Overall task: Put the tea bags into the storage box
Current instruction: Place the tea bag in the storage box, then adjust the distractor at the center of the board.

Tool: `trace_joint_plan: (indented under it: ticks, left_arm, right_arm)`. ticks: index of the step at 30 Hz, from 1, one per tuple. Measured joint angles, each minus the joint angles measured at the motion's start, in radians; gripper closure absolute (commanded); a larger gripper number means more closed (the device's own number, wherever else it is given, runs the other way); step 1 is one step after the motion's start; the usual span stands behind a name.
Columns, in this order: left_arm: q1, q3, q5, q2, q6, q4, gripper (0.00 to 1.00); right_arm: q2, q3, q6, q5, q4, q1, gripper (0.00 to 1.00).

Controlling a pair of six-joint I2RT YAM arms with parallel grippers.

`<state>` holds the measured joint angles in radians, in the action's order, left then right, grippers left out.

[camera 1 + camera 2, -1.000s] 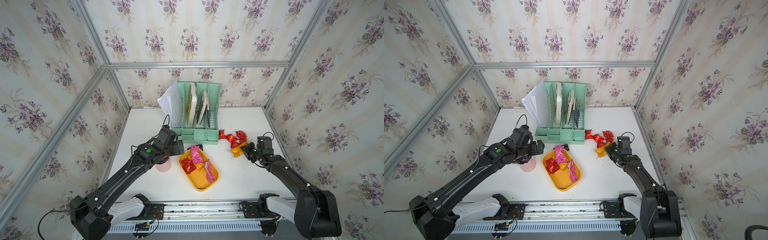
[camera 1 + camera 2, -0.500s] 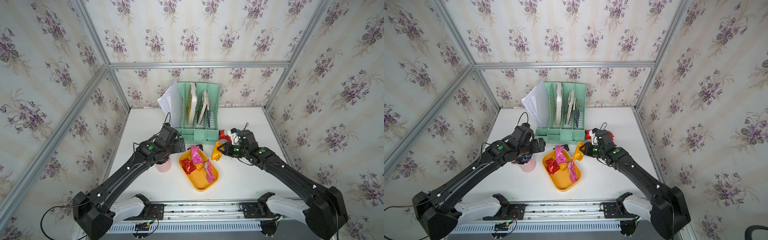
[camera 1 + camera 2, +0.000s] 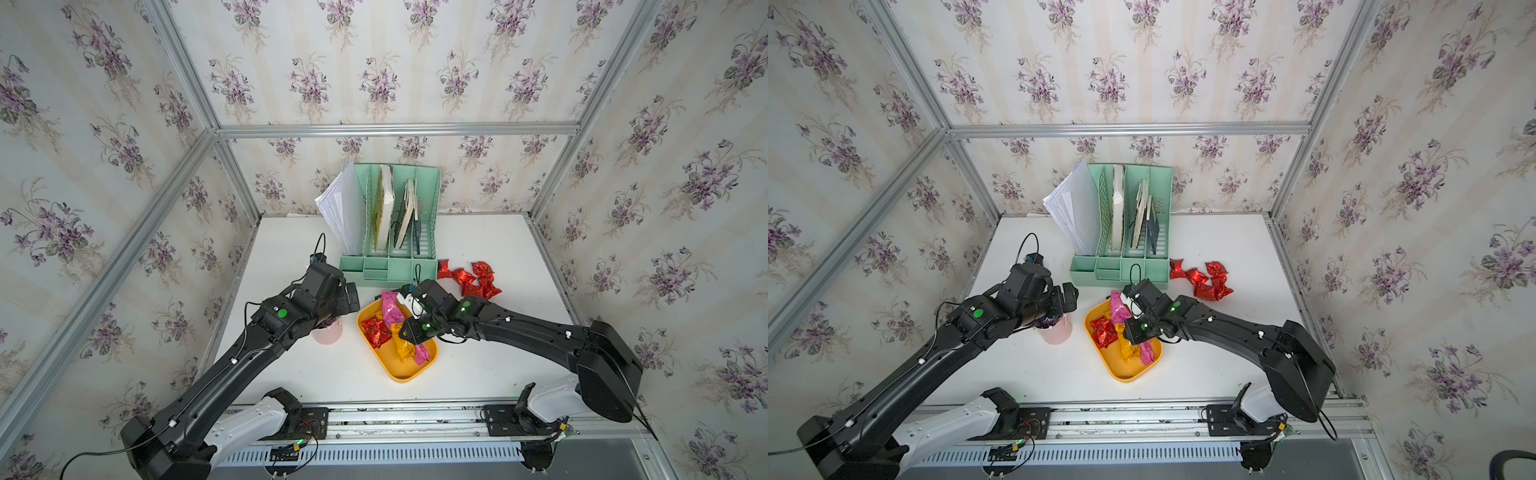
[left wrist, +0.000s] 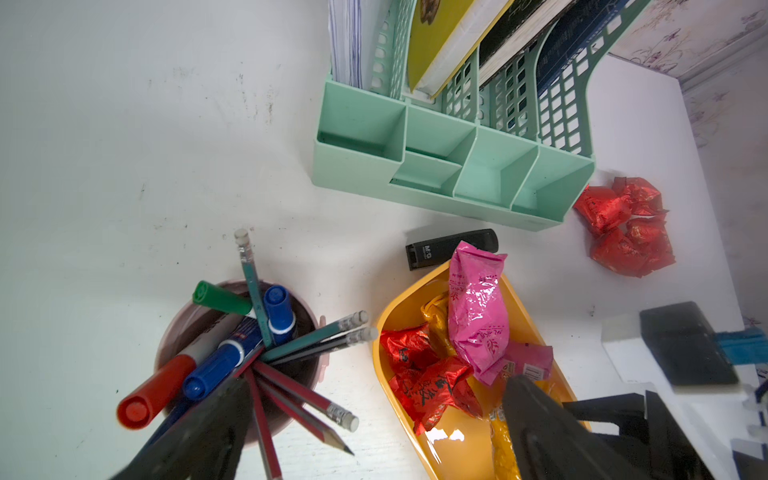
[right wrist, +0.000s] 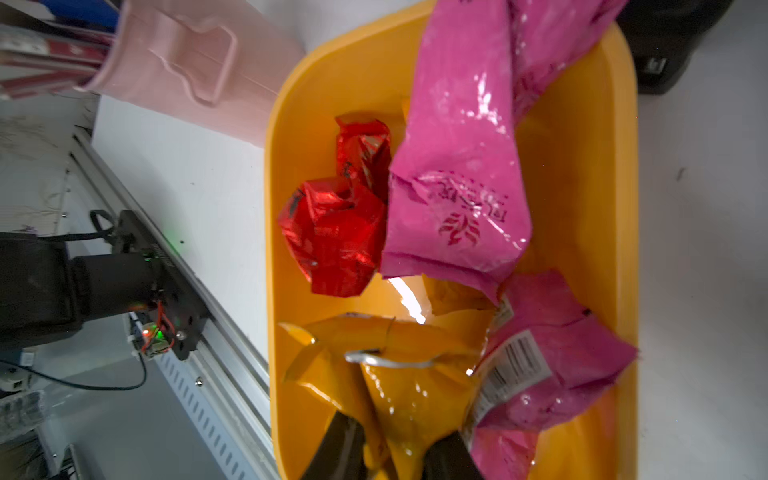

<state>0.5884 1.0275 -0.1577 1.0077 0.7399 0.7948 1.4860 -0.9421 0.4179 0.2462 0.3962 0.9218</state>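
Observation:
The storage box (image 3: 400, 376) (image 3: 1126, 377) is a shallow yellow-orange tray in front of the organizer. It holds pink (image 5: 457, 166), red (image 5: 336, 232) and orange tea bags. My right gripper (image 3: 411, 338) (image 3: 1138, 334) (image 5: 395, 453) hangs low over the tray's middle, shut on an orange-yellow tea bag (image 5: 399, 374) that droops onto the others. A pile of red tea bags (image 3: 471, 280) (image 3: 1208, 282) (image 4: 627, 228) lies on the table to the right of the organizer. My left gripper (image 3: 349, 297) (image 4: 370, 436) hovers open between pen cup and tray, holding nothing.
A mint-green file organizer (image 3: 390, 266) with papers and books stands at the back. A pink pen cup (image 3: 328, 332) (image 4: 241, 353) full of pens and pencils sits just left of the tray. A small black stapler-like object (image 4: 451, 247) lies between tray and organizer.
My right arm has swung left from the red pile to over the tray, carrying the orange-yellow tea bag down onto the others. The left arm has barely shifted.

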Motion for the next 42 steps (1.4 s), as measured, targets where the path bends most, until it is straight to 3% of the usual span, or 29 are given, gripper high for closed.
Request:
trace_joint_plan:
  ticks: [3,8,12,18,26,31,42]
  left_arm:
    - [0.0,-0.012,-0.002,-0.014,0.01,0.002,0.01]
    - [0.0,-0.015,-0.003,-0.015,0.026,0.002,0.01]
    - [0.0,-0.015,0.002,-0.003,0.037,0.002,0.01]
    - [0.001,0.0,0.026,0.034,0.044,0.0,0.01]
    - [0.007,0.074,0.051,0.127,0.025,-0.01,0.01]
    - [0.007,0.113,0.072,0.19,-0.004,-0.024,0.01]
    - [0.007,0.22,0.095,0.309,-0.096,-0.006,0.01]
  right_arm:
    - [0.025,0.003,-0.011,-0.016,0.001,0.008,0.68]
    - [0.037,-0.006,-0.024,-0.029,0.001,0.013,0.42]
    - [-0.005,-0.022,-0.021,-0.06,0.003,0.012,0.34]
    - [-0.058,-0.076,0.012,-0.125,0.017,-0.065,0.34]
    - [-0.093,-0.033,0.101,-0.06,-0.038,-0.45,0.39]
    - [-0.003,-0.06,0.082,0.018,-0.081,-0.62,0.43]
    - [0.338,-0.316,-0.026,0.079,-0.099,-0.672,0.35]
